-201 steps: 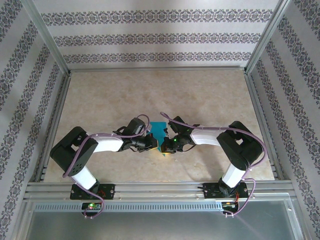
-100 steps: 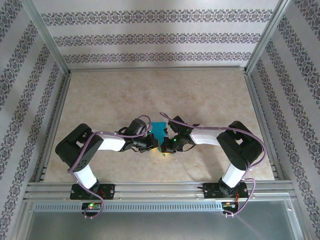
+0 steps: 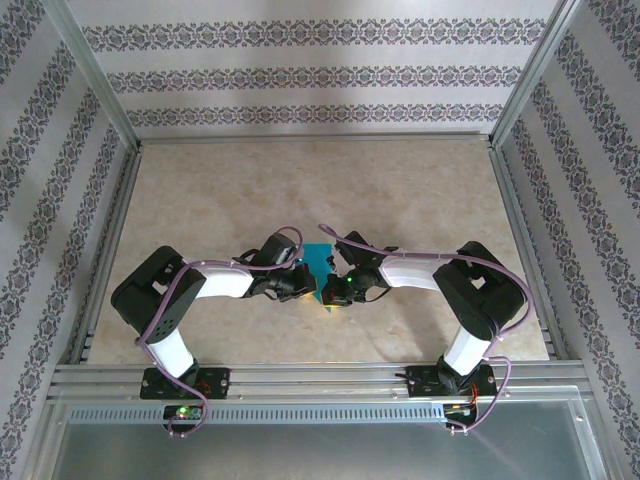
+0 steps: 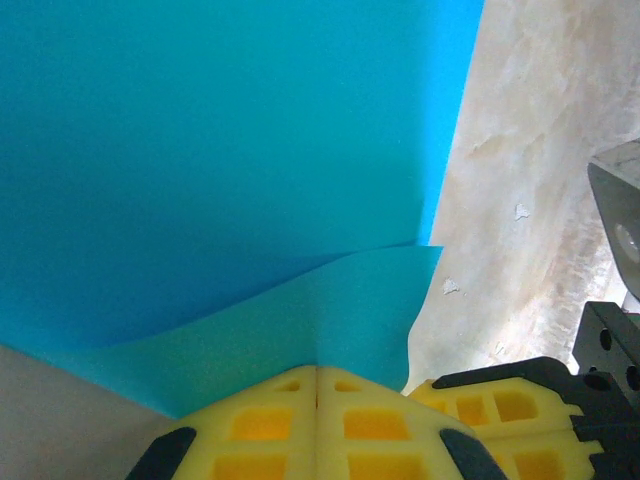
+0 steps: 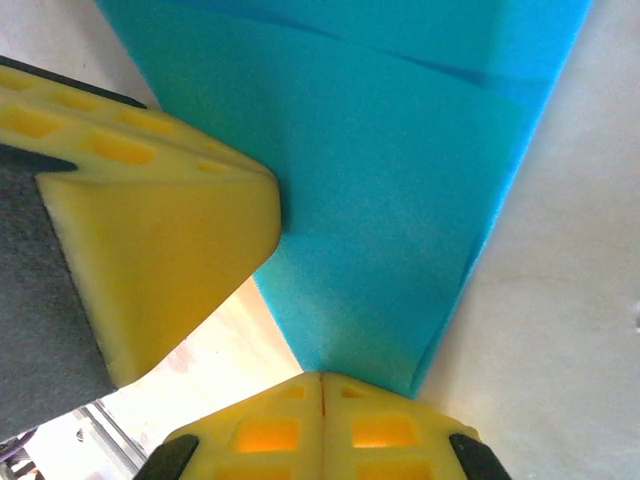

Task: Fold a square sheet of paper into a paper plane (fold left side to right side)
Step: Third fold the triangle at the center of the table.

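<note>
**Both grippers clenched at the folded paper**

The paper (image 3: 318, 260) lies mid-table, slightly toward the near edge, between the two grippers. The left gripper (image 4: 318, 372) has its fingers pressed together, their tips at a curled lower flap. The paper's straight right edge runs down to that flap's corner. The right gripper (image 5: 322, 380) is also closed, its tips at the paper's narrow near point. Whether either one pinches the sheet cannot be told. The two grippers sit just beside each other. The table (image 3: 300, 180) lies bare beyond the paper and to both sides, out to the frame rails (image 3: 118, 215).
</note>
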Controlling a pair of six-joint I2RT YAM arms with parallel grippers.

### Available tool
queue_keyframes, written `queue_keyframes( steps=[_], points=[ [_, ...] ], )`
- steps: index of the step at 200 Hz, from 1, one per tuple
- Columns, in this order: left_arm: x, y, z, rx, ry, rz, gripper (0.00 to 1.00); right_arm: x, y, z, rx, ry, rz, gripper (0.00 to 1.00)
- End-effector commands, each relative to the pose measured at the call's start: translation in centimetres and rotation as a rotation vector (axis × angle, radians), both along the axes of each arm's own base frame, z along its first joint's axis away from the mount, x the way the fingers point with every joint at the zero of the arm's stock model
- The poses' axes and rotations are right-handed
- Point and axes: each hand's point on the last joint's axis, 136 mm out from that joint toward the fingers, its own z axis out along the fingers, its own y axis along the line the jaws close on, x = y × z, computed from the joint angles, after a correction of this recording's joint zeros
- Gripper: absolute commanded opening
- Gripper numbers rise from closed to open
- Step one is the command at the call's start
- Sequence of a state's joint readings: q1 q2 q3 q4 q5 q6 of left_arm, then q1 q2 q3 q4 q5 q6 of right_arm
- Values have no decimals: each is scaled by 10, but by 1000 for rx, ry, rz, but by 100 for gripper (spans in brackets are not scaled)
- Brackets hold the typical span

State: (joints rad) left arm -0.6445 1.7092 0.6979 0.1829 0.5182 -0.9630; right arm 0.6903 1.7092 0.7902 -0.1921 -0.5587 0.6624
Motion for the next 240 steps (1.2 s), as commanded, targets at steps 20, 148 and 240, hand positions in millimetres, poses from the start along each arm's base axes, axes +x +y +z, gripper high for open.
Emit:
queue_keyframes(
  steps=[20,148,240],
  points=[
    [-5,10,-24,74,9,17,0,-19,-49,-43,-266,58,-25,0],
    [26,42,-26,92,-38,85,0,-22,-52,-44,-281,65,-18,0],
    [50,82,-24,150,-65,123,0,-21,-50,-43,-279,61,-19,0]
  ],
)
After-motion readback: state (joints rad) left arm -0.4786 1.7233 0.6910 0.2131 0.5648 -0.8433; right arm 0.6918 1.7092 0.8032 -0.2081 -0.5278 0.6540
